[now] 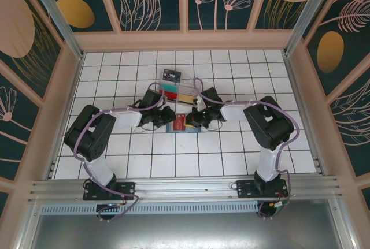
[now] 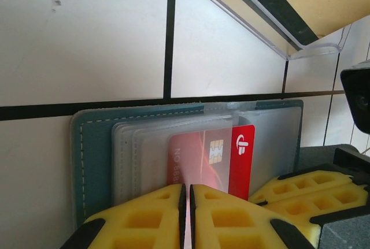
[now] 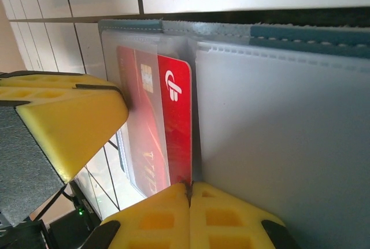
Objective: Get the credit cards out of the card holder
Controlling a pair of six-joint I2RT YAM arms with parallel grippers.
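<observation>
The teal card holder (image 1: 178,133) lies open at mid-table between both grippers. A red credit card (image 2: 241,156) sticks partway out of a clear pocket toward the fold, chip and white logo showing. My left gripper (image 2: 186,189) has its jaws nearly together on the near edge of that pocket of the card holder (image 2: 92,145); the edge itself is hidden behind the fingers. My right gripper (image 3: 189,186) is shut where the red card's (image 3: 176,122) corner meets the fold of the card holder (image 3: 289,32). In the top view the left gripper (image 1: 169,121) and right gripper (image 1: 192,121) flank the red card (image 1: 179,123).
A clear plastic tray (image 1: 188,94) with coloured items stands just beyond the card holder, with its corner (image 2: 272,47) close ahead in the left wrist view. A small black card (image 1: 171,75) lies behind the tray. White tiled floor stretches to both sides, ending at the tan walls (image 1: 63,87).
</observation>
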